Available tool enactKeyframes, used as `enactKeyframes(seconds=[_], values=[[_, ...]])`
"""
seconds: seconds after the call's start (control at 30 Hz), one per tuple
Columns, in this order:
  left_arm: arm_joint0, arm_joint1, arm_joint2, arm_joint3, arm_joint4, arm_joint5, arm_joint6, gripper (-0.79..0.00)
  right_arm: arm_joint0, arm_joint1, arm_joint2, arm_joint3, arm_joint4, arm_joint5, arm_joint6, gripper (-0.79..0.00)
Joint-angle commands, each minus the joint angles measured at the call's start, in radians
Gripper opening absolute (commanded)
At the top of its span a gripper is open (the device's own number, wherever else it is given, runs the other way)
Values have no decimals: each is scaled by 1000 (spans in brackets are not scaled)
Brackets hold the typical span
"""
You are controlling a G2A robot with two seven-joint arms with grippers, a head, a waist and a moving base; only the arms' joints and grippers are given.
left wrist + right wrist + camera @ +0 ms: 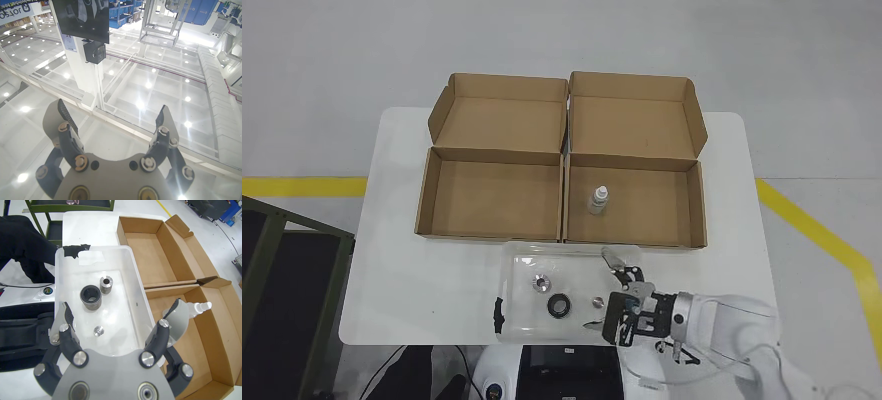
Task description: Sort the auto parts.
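three metal parts in the clear bin (542, 249) at lower centre of the top view: black bearing (90, 298) and steel bushing (106, 285) just beside each other, both on end with bores facing up; small disc (99, 331) flat, apart from them. white bottle (598, 199) inside the cardboard box (662, 215) at centre right, long axis toward the frame's top edge, cap end uppermost; upright or lying, cannot tell. right pincer (600, 289) spread over the bin's right end, holding nothing. left pincer (112, 104) spread too, aimed at a ceiling, empty.
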Motion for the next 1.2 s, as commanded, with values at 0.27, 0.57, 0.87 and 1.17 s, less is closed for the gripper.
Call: enactKeyframes(seconds=[0.27,0.57,0.87,1.17], values=[[0,0,0,0,0,0,0,0,-26,11,-8,5,-80,-21,24,0],[0,0,0,0,0,0,0,0,2,13,-29,59,-54,-20,70,-65],[0,0,0,0,0,0,0,0,45,12,-73,104,-22,-32,152,-243],[0,0,0,0,0,0,0,0,82,13,-103,112,3,-30,268,-326]])
